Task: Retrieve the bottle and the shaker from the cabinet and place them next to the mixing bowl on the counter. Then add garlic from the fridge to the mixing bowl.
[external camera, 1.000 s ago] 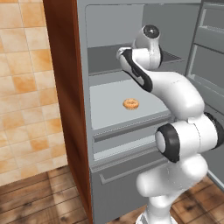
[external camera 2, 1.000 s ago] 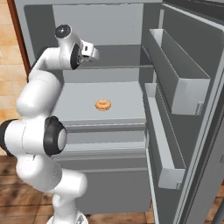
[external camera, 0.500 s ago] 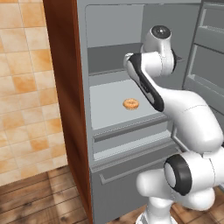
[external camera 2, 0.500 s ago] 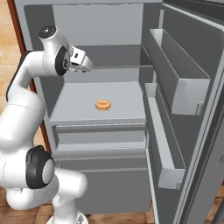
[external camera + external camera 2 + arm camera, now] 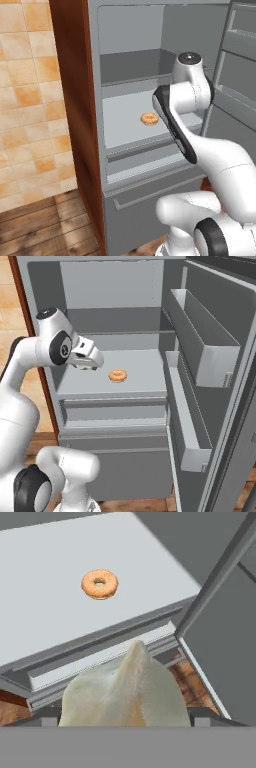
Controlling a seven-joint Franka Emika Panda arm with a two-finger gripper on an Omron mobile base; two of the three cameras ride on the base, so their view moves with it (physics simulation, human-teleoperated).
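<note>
Open fridge (image 5: pixel 210 356), bagel (image 5: pixel 118 375) on shelf; hand (image 5: pixel 95 362) just left of bagel, grasping pale garlic (image 5: pixel 125 687)

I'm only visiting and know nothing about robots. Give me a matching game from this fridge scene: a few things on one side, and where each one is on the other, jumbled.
Things:
1. bagel
2. garlic
3. racks
4. tiled wall

Places:
A. on the inside of the open door
B. to the left of the fridge
C. lying on the shelf
D. between the jaws

Pairs: 1-C, 2-D, 3-A, 4-B
</note>
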